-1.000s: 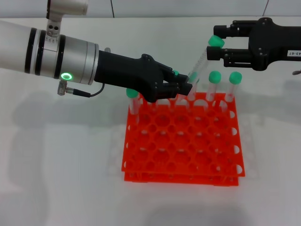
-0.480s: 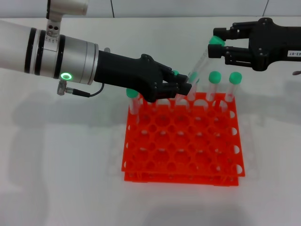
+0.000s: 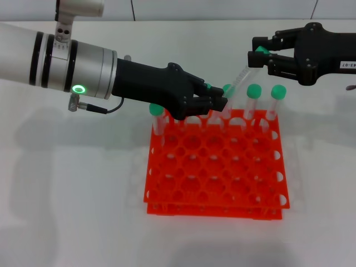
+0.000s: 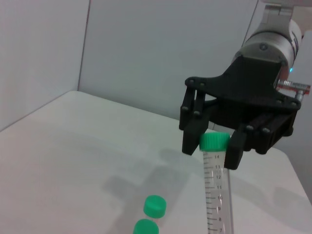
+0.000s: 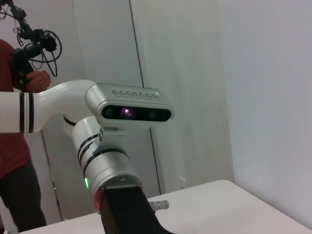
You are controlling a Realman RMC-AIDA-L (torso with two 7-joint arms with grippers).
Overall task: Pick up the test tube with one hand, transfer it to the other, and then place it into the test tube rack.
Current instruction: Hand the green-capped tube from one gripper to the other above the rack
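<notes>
Tilting over the back row of your orange rack (image 3: 214, 167), the test tube (image 3: 238, 78) is clear, graduated, green-capped. Left gripper (image 3: 219, 103) is clamped on its lower end; right gripper (image 3: 257, 58) has its fingers around the cap, contact unclear. Other capped tubes (image 3: 251, 103) stand upright alongside.

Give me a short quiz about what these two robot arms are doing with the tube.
1. True or false: the tube between the two arms stands upright.
2. Which part of the tube is the right gripper at? A) the green cap B) the bottom C) the middle
3. Fill in: the left gripper holds the tube's ___ end above the back of the rack.
Key: 1 false, it is tilted; 2 A; 3 lower.
</notes>
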